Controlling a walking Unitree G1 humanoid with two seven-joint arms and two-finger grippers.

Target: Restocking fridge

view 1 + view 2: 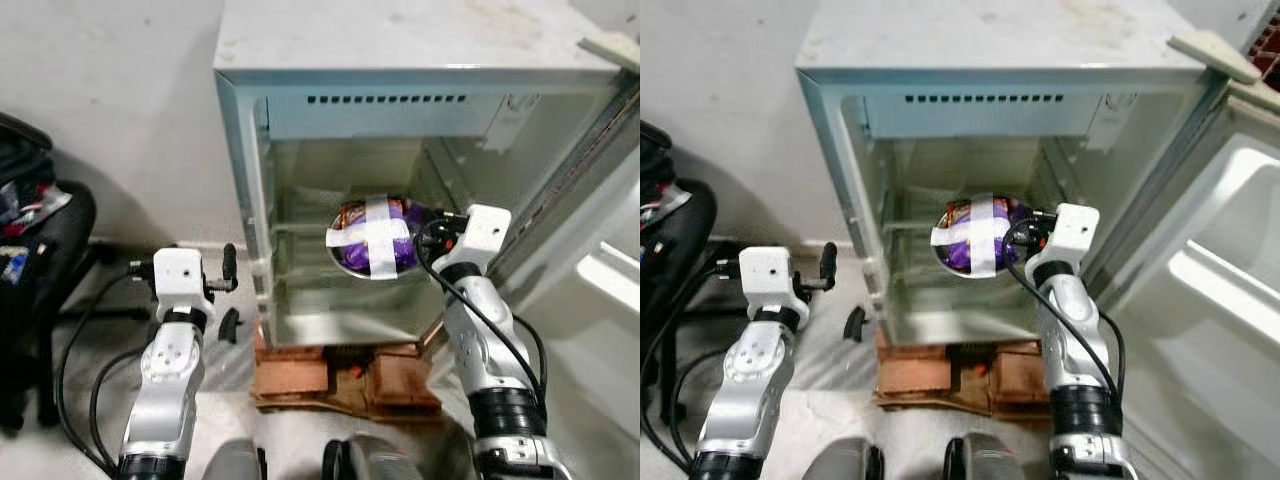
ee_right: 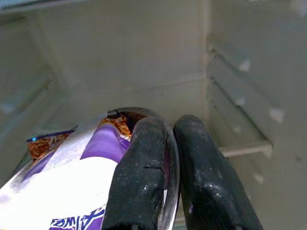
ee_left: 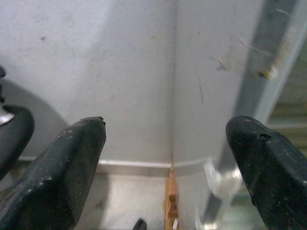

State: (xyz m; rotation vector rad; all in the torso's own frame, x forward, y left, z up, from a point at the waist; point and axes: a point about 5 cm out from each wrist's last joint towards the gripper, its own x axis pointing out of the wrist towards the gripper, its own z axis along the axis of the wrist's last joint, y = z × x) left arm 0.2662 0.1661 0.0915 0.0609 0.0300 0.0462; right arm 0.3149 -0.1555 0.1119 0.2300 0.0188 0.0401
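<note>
Before me stands one small fridge [image 1: 400, 60], a boxy cabinet of pale, scuffed sheet metal with a flat, dusty top and a row of vent slots across the inner upper panel. Its single door [image 1: 1220, 300] hangs open on my right, lined with smooth white moulded plastic. The inner walls are ribbed with shelf rails, seen plainly in my right wrist view. The cabinet rests on a low stack of reddish bricks [image 1: 345, 375], rough and chipped. To my left a black chair [image 1: 40, 280] sits beside the plain grey wall.

Inside the fridge cavity, at about mid-height, is one round metal bowl [image 1: 372, 240] with a thin shiny rim, stuffed with a glossy purple and orange snack packet and strapped over with two white tape strips that cross each other.

My right gripper [image 2: 165, 163] reaches into the fridge, its two matte black rubbery fingers [image 2: 139, 172] pinched nearly together on the bowl's rim, one on either side of the thin metal edge.

My left gripper [image 3: 168, 158] is outside the fridge's left wall, its two fingers [image 3: 57, 163] spread wide and holding nothing.
</note>
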